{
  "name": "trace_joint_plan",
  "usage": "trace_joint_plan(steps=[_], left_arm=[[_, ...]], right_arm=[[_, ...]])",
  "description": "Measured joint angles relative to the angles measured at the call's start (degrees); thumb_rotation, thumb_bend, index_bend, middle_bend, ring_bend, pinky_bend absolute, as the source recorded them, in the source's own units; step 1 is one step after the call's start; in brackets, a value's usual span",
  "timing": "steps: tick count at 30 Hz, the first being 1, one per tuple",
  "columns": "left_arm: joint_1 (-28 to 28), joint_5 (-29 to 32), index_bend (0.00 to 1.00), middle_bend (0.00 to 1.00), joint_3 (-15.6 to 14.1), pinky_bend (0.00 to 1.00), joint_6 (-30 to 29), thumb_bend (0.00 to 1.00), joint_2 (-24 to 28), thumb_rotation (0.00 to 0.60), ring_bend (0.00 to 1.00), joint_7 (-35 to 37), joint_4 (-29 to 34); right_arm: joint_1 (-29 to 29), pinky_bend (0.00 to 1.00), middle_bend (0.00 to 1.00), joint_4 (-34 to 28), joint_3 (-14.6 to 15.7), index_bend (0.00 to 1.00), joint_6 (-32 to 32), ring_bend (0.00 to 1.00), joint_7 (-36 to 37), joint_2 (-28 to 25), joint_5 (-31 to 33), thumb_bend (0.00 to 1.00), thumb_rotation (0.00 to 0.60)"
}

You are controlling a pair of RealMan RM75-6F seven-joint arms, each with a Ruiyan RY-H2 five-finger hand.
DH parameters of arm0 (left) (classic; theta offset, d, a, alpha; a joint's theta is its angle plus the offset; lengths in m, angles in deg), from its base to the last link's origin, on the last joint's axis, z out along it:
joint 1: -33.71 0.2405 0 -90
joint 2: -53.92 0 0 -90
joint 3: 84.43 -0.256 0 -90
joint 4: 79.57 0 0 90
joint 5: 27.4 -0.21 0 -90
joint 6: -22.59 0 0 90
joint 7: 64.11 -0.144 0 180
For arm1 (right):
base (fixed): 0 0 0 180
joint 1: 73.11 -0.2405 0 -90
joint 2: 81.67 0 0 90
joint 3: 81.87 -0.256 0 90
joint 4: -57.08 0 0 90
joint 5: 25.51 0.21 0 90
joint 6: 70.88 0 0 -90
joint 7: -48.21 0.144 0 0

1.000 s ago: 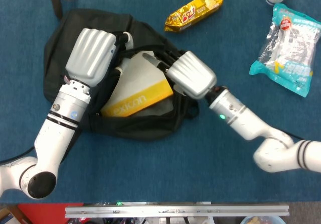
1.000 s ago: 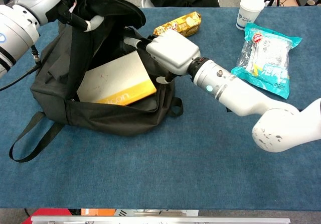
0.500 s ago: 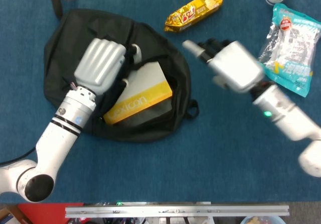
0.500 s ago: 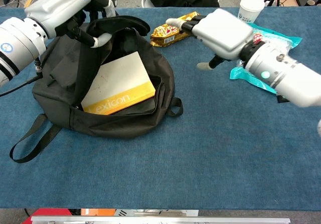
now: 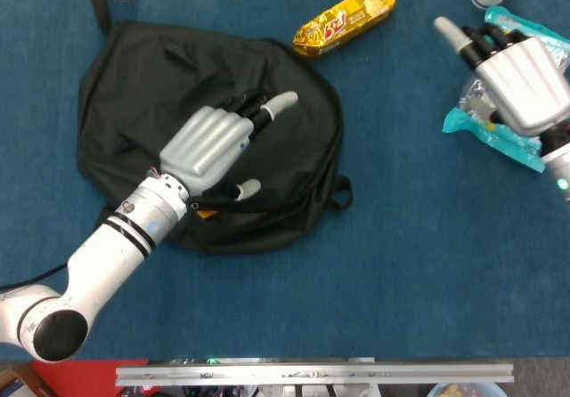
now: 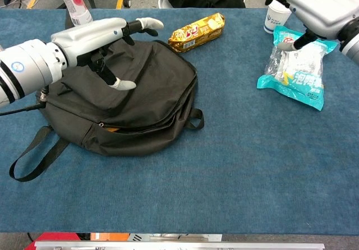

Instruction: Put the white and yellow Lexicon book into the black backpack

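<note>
Flap of the black backpack (image 5: 160, 85) now lies down over the opening; half a second ago we saw the Lexicon book (image 6: 110, 129) lying exposed inside. Only a sliver of yellow shows at the zipper gap in the chest view. We judge the book stowed, the task about done. Our left hand (image 5: 212, 143) has let go of the flap and hovers flat above the bag, fingers spread, holding nothing. Our right hand (image 6: 317, 0) has pulled away over the teal snack packet (image 6: 297, 65), fingers loosely apart, empty.
</note>
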Motion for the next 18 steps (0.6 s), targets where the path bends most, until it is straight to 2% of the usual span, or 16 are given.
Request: trace_joint_plan(steps=[3, 7, 13, 18], left_arm=[[-0.3, 0.3, 0.0, 0.13, -0.5, 0.17, 1.7, 0.2, 0.7, 0.6, 0.07, 1.7, 0.5], [0.3, -0.9, 0.0, 0.13, -1.1, 0.17, -0.2, 0.2, 0.6, 0.6, 0.08, 1.5, 0.2], [3.4, -4.2, 0.07, 0.16, -1.9, 0.17, -8.2, 0.2, -0.7, 0.6, 0.1, 1.3, -1.4], [7.8, -9.8, 0.1, 0.17, -3.5, 0.17, -15.4, 0.2, -1.7, 0.6, 0.1, 1.9, -5.5]], right_arm=[[0.8, 0.52, 0.3, 0.2, -0.1, 0.0, -0.2, 0.27, 0.4, -0.7, 0.4, 0.13, 0.6], [1.5, 0.52, 0.31, 0.1, 0.0, 0.0, -0.3, 0.28, 0.1, -1.7, 0.7, 0.13, 0.6], [3.7, 0.52, 0.35, -0.9, -0.2, 0.1, -1.8, 0.3, -0.2, -4.0, 2.0, 0.16, 0.6], [6.9, 0.52, 0.39, -4.1, 0.6, 0.22, -3.7, 0.33, -0.5, -7.6, 3.0, 0.17, 0.6]])
